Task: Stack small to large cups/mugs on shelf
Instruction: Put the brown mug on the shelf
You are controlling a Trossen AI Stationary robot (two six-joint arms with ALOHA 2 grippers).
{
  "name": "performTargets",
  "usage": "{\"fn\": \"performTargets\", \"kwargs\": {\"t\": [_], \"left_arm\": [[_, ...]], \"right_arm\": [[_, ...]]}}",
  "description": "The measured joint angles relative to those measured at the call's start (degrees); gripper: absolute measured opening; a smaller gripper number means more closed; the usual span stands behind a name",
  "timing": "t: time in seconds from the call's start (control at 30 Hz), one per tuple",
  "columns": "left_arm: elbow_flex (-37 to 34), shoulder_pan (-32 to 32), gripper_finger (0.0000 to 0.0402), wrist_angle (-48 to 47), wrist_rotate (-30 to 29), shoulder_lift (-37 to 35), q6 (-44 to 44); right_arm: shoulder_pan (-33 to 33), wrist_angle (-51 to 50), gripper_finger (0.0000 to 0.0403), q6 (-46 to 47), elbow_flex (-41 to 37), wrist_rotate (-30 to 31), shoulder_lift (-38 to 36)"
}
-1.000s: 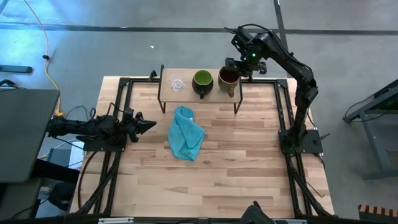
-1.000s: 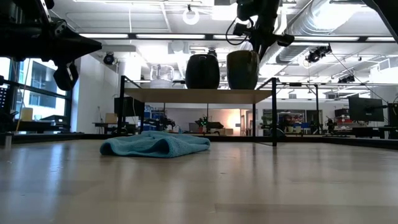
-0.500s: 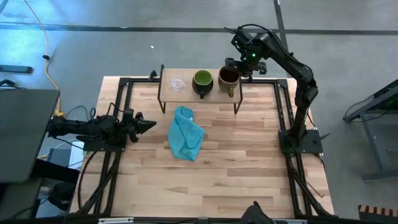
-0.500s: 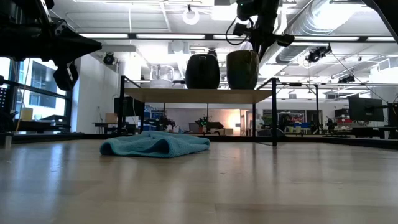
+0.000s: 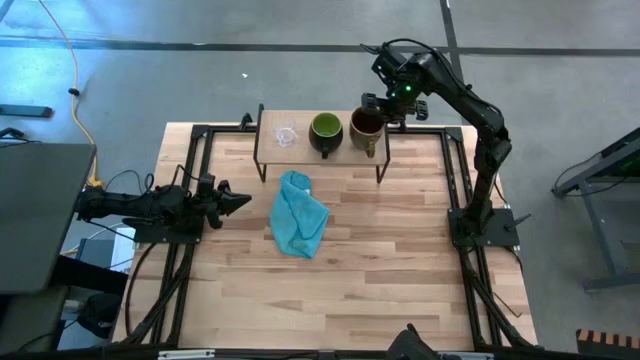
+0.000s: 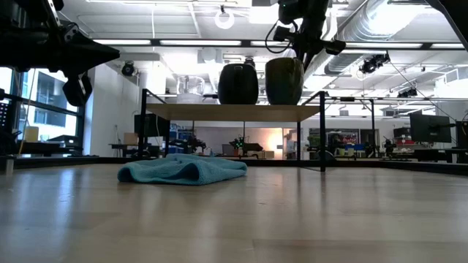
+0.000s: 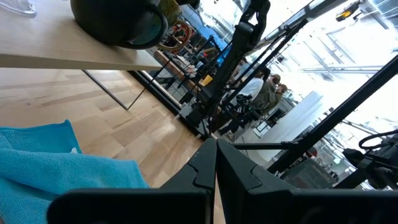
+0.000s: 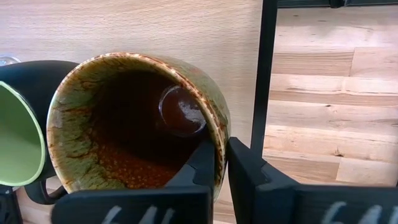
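Right claw [image 8: 221,165] clamped on the rim of the olive-tan mug [image 5: 367,124], one finger inside the brown bowl, one outside, at the shelf [image 5: 300,150] end nearest its own arm. Sits just beside the dark mug [image 5: 325,130] with the green inside, walls near touching; tiny glass cup [image 5: 286,135] farther along the board, well away from the claw. Left claw [image 5: 238,201] shut on nothing, parked high over the surface well off from the shelf, teal cloth [image 5: 299,212] between it and the board. Risks, as judged: pulling away before fully letting go could drag or tip the olive-tan mug; a sideways nudge could knock the dark mug; sits close to the shelf's end, so a push outward could send it over the edge. No brands, labels or readable writing anywhere.
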Motion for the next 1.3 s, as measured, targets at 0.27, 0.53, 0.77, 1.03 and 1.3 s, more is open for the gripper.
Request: {"fn": "performTargets", "kwargs": {"t": [0.27, 0.53, 0.77, 1.03, 1.3], "left_arm": [[0.00, 0.01, 0.0001, 0.00, 0.00, 0.02, 0.00], [0.00, 0.00, 0.0001, 0.00, 0.00, 0.02, 0.00], [0.00, 0.00, 0.0001, 0.00, 0.00, 0.02, 0.00], [0.00, 0.01, 0.0001, 0.00, 0.00, 0.00, 0.00], [0.00, -0.01, 0.0001, 0.00, 0.00, 0.02, 0.00]], "right_arm": [[0.00, 0.03, 0.0035, -0.04, 0.00, -0.09, 0.00], [0.00, 0.03, 0.0030, -0.66, 0.04, -0.09, 0.00], [0.00, 0.04, 0.0034, -1.07, 0.04, -0.19, 0.00], [0.00, 0.05, 0.0056, -1.09, 0.04, -0.46, 0.00], [0.00, 0.04, 0.0058, -1.65, 0.04, -0.44, 0.00]]}}
